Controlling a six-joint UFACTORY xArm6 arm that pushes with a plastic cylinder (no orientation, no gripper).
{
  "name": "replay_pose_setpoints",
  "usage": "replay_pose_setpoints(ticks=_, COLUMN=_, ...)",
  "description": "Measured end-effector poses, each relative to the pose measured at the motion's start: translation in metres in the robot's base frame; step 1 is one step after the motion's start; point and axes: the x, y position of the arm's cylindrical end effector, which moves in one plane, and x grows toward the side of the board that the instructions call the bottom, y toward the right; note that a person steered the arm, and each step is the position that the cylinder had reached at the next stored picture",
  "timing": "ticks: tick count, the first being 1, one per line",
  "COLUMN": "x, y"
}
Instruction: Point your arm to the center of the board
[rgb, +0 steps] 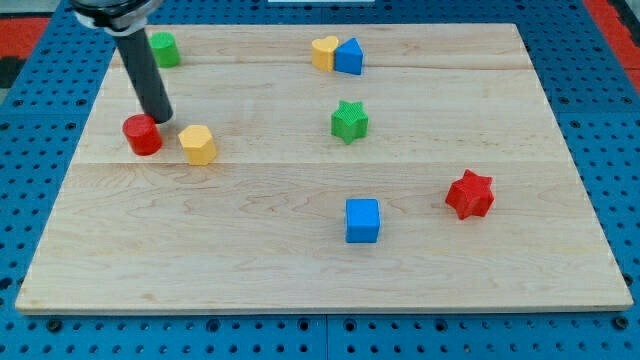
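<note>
My tip (161, 119) rests on the wooden board (300, 250) at the view's upper left. It stands just to the upper right of a red cylinder (142, 134), nearly touching it. A yellow hexagonal block (198, 144) lies just right of the tip. The board's middle lies well to the right of the tip, near a green star (349, 120).
A green cylinder (163, 48) sits at the top left. A yellow heart (323, 52) touches a blue triangular block (349, 56) at the top centre. A blue cube (362, 220) lies below centre. A red star (470, 194) sits at the right.
</note>
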Motion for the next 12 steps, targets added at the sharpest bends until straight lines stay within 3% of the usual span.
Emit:
replay_pose_setpoints(ticks=3, x=0.028, y=-0.019)
replay_pose_setpoints(ticks=4, x=0.02, y=-0.007)
replay_pose_setpoints(ticks=6, x=0.007, y=0.078)
replay_pose_setpoints(ticks=12, x=0.03, y=0.121)
